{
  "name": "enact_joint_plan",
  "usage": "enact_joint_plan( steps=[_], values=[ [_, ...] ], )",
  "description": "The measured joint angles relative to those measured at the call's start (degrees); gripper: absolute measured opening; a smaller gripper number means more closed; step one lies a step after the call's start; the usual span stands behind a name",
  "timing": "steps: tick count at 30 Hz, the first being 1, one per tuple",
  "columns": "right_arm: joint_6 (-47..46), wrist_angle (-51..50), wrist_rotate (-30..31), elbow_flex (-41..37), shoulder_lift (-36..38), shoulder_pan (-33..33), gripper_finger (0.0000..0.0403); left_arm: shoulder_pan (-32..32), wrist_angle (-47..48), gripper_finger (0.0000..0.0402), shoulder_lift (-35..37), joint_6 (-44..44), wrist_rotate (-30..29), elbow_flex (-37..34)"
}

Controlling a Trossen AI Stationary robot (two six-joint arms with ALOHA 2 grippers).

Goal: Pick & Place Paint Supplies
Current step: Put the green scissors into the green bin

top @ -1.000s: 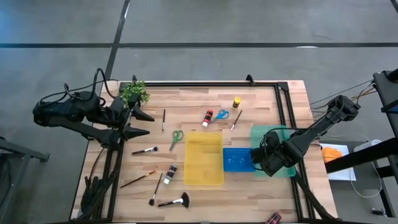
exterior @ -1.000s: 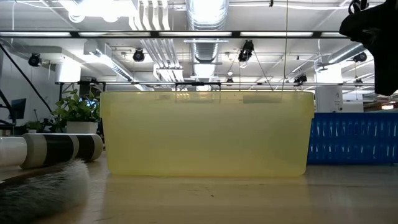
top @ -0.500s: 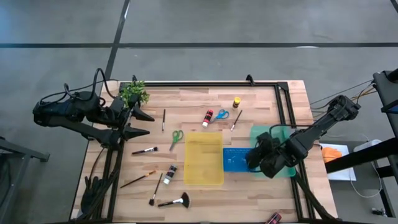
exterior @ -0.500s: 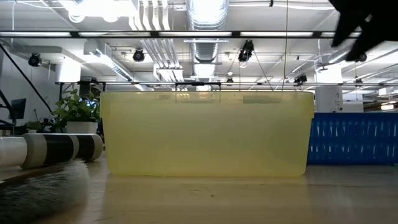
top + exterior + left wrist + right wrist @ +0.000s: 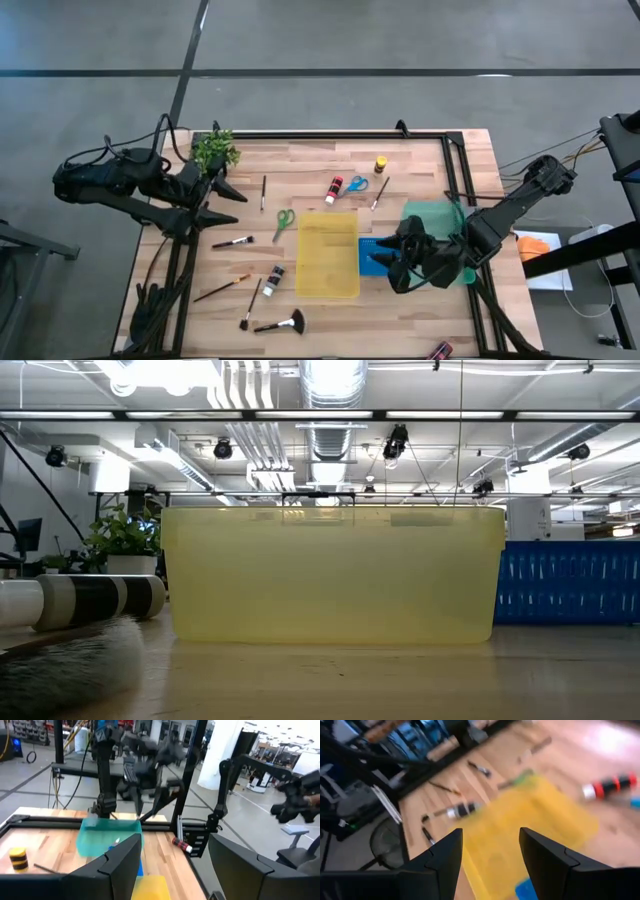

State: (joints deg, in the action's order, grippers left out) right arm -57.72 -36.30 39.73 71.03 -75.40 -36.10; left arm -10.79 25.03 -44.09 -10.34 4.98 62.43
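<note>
**Most supplies still out on the counter**

You have nearly everything left to place: the red paint bottle [image 5: 333, 189], blue scissors [image 5: 358, 184], green scissors [image 5: 284, 221] and fan brush [image 5: 285, 323] all lie loose on the counter [image 5: 300, 160], outside the yellow tray [image 5: 328, 254]. Your right gripper [image 5: 396, 268] hovers over the blue tray [image 5: 375, 257], fingers apart, empty. Your left gripper [image 5: 232, 201] waits beside the plant [image 5: 215, 152], fingers apart.
</note>
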Motion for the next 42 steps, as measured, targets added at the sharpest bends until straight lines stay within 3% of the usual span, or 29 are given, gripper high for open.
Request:
enact_joint_plan(
  steps=[4, 9, 12, 19, 22, 27, 32, 42],
  values=[
    [8.3, 0.1, 2.7, 5.0, -0.6, 0.0, 0.0193, 0.0, 2.3, 0.0244, -1.0, 0.1, -1.0, 0.0],
    [15.7, -0.4, 4.2, 9.7, -0.3, 0.5, 0.0193, 0.1, 9.9, 0.0244, -4.9, -3.8, -12.5, 0.0],
    [18.3, -1.1, 5.4, 11.7, 0.5, 1.1, 0.0193, 0.5, 14.9, 0.0244, -9.3, -9.2, -15.4, 0.0],
    [23.7, -1.3, 5.6, 15.5, 2.4, 2.6, 0.0193, 3.3, 23.5, 0.0227, -23.5, -24.0, -14.9, 1.0],
    [26.0, -1.3, 5.5, 16.8, 2.7, 3.0, 0.0193, 7.1, 28.2, 0.0203, -29.9, -29.8, -11.3, 3.6],
    [30.1, -1.3, 5.5, 18.0, 3.3, 3.2, 0.0193, 13.8, 31.7, 0.0153, -38.0, -30.6, -3.7, 8.0],
    [31.6, -1.3, 5.4, 18.6, 3.8, 3.1, 0.0193, 18.8, 32.0, 0.0118, -43.7, -24.8, -3.3, 8.8],
    [32.3, -1.2, 5.4, 18.8, 4.2, 3.1, 0.0193, 19.9, 31.0, 0.0116, -55.9, 6.4, -11.6, 8.5]
  ],
)
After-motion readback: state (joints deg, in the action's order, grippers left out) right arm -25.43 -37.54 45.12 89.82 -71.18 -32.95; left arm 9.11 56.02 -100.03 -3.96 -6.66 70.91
